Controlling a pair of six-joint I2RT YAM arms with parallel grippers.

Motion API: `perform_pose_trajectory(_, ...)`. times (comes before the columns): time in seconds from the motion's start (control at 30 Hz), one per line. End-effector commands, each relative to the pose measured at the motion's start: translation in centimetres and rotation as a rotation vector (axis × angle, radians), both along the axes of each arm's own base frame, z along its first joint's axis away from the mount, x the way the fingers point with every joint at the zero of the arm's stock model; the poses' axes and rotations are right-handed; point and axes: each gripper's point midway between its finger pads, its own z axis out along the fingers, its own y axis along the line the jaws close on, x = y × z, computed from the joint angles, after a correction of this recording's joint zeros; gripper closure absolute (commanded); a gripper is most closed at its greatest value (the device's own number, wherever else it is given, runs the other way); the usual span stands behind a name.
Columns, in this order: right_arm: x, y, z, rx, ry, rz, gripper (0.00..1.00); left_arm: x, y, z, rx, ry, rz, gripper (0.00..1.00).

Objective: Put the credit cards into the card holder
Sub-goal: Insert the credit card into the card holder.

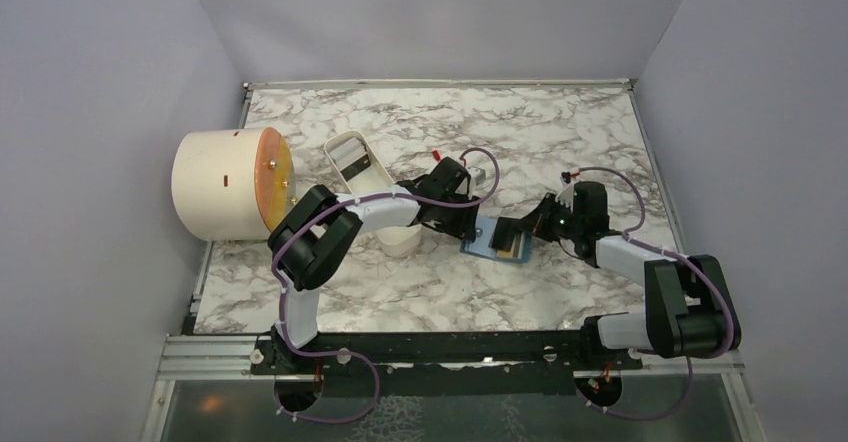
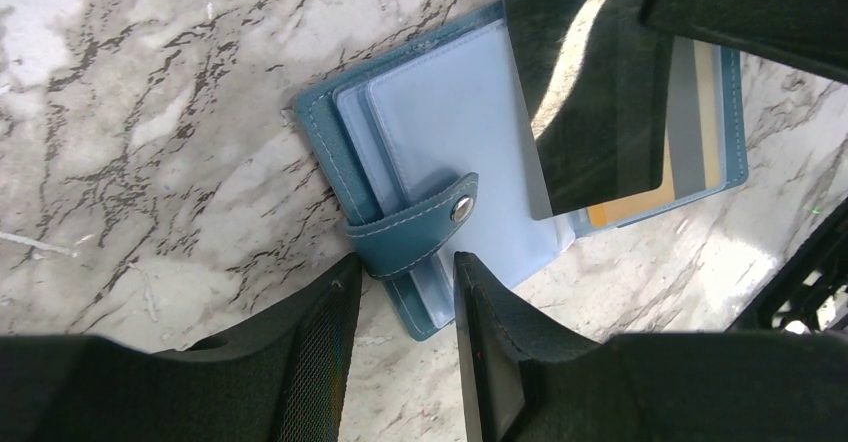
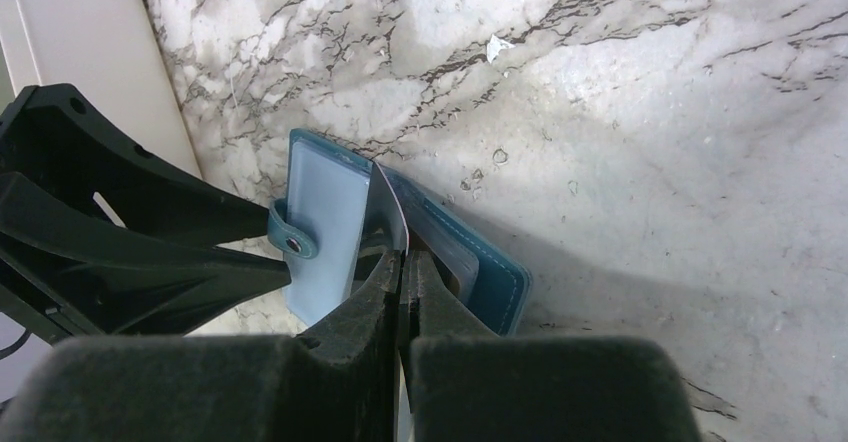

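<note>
The teal-blue card holder (image 2: 420, 152) lies open on the marble, its clear sleeves up and its snap strap (image 2: 420, 232) folded over the near edge. My left gripper (image 2: 405, 262) straddles that strap, a fingertip on each side of it. My right gripper (image 3: 405, 257) is shut on the dark grey credit card (image 2: 600, 92) with a pale band. That card stands tilted over the holder's right panel, its lower edge at the pocket. The yellow-orange credit card (image 2: 630, 207) sits in that pocket, only a strip showing. From above, both grippers meet at the holder (image 1: 485, 244).
A cream cylinder with a round orange face (image 1: 225, 184) lies at the table's left edge. The long white oval tray (image 1: 362, 167) stands just behind my left arm. A small red-tipped item (image 1: 437, 152) lies beyond the left wrist. Grey walls enclose the table.
</note>
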Motion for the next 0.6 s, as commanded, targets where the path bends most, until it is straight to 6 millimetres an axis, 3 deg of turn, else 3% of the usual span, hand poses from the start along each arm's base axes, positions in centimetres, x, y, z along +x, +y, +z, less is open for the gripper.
perform_pose_trajectory(0.0, -0.2, 0.2, -0.1, 0.011, -0.028, 0.018, 0.99, -2.1, -0.5, -0.5, -0.037, 0.069, -0.022, 0.59)
perform_pose_trajectory(0.57, -2.2, 0.6, -0.8, 0.041, 0.005, 0.047, 0.99, -2.7, -0.7, -0.8, -0.06, 0.097, -0.012, 0.59)
